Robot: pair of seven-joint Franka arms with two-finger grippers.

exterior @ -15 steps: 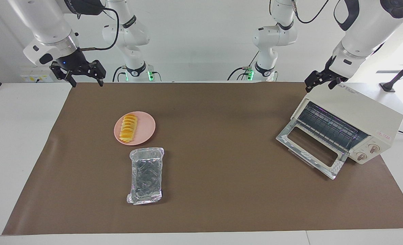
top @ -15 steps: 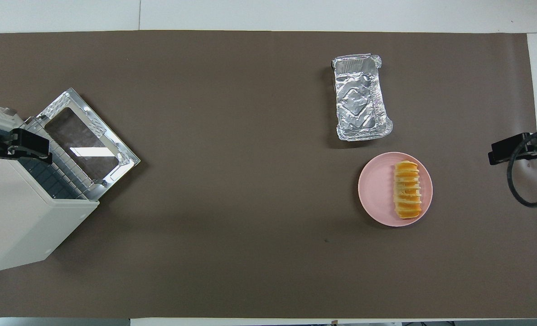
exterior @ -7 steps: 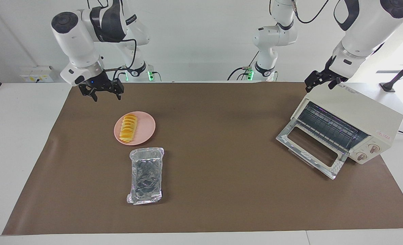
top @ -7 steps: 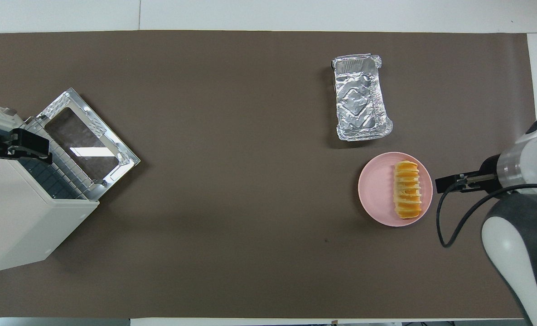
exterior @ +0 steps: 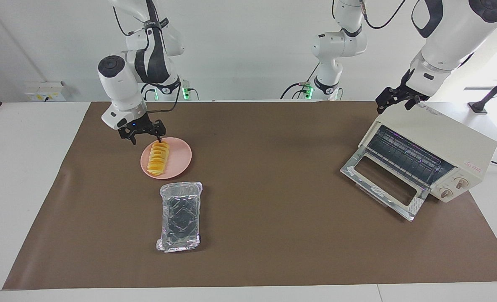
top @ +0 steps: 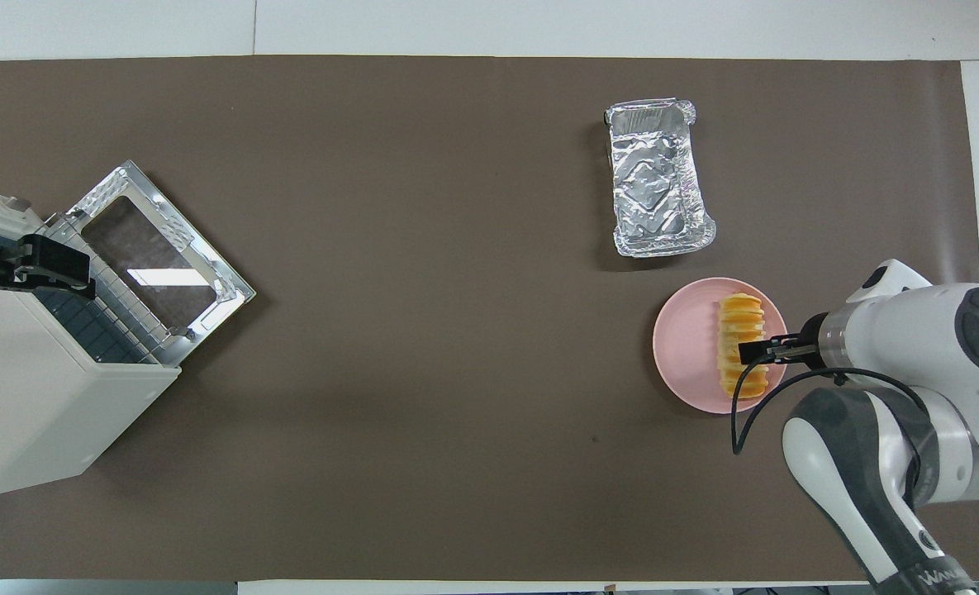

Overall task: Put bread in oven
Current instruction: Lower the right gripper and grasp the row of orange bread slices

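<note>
The bread [exterior: 158, 158] is a yellow-orange sliced loaf lying on a round pink plate [exterior: 180, 159]; it also shows in the overhead view [top: 741, 318]. My right gripper [exterior: 145, 141] is open and above the loaf's middle, still some way over it. In the overhead view it [top: 778, 349] partly covers the loaf. The cream oven [exterior: 435, 142] stands at the left arm's end with its glass door [exterior: 382, 184] dropped open and the wire rack showing. My left gripper [exterior: 395, 104] waits open over the oven's top.
A crinkled silver foil tray [exterior: 181, 216] lies beside the plate, farther from the robots; it also shows in the overhead view [top: 658, 190]. A brown mat [exterior: 265, 176] covers the table. The oven [top: 43, 397] sits angled toward the mat's middle.
My right arm has swung in from the mat's edge and come down toward the plate, its gripper now above the bread. The left arm, oven, bread and tray have not moved.
</note>
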